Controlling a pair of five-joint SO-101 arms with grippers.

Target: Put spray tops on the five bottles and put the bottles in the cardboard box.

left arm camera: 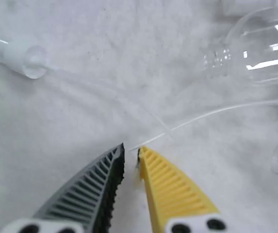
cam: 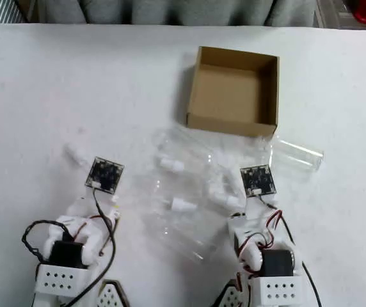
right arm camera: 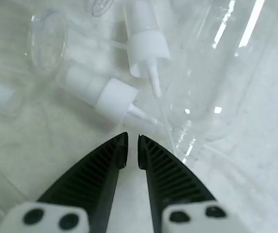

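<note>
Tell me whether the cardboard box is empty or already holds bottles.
Empty. The high view shows the bare brown floor of the cardboard box, and clear bottles lie on the table outside it.

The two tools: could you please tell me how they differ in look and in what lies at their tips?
The left tool has one grey and one yellow finger; the right tool has two black ones. A thin clear tube lies at the left tool's tips; a white spray top and a clear bottle lie by the right tool's. Both are slightly open, pointing down at the table.
</note>
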